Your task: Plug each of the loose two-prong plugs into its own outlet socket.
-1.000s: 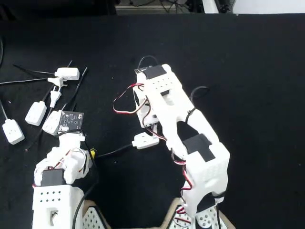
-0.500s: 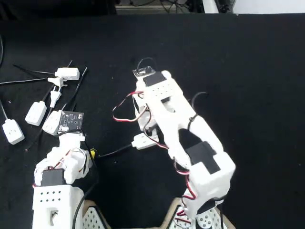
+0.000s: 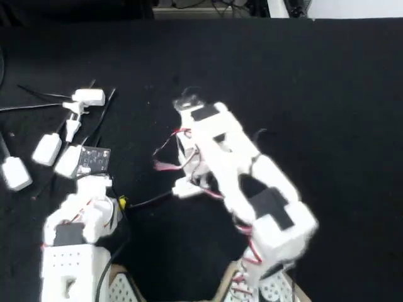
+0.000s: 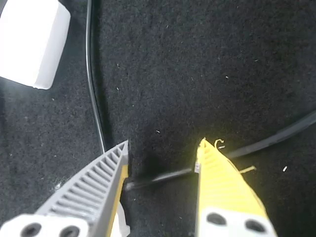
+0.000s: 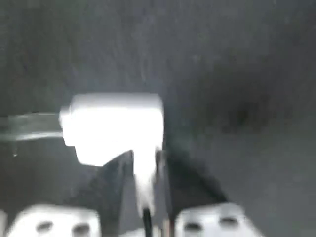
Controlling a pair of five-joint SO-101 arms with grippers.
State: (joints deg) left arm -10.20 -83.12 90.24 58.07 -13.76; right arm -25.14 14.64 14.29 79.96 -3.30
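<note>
In the right wrist view my right gripper is shut on a narrow white plug, whose front end meets a white outlet socket. From the high view that socket lies mid-table under the right arm, with a black cable running left from it. My left gripper is open low over the mat, with a thin black cable lying between its fingers. Another white socket lies beyond it. Several white sockets and a loose plug lie at the table's left.
Black cables trail off the left edge from the socket cluster. A small dark camera board sits on the left arm's wrist. The far and right parts of the black mat are bare.
The right arm has swung slightly toward the near right, and the centre socket has slid a little left with it. The left arm stays put.
</note>
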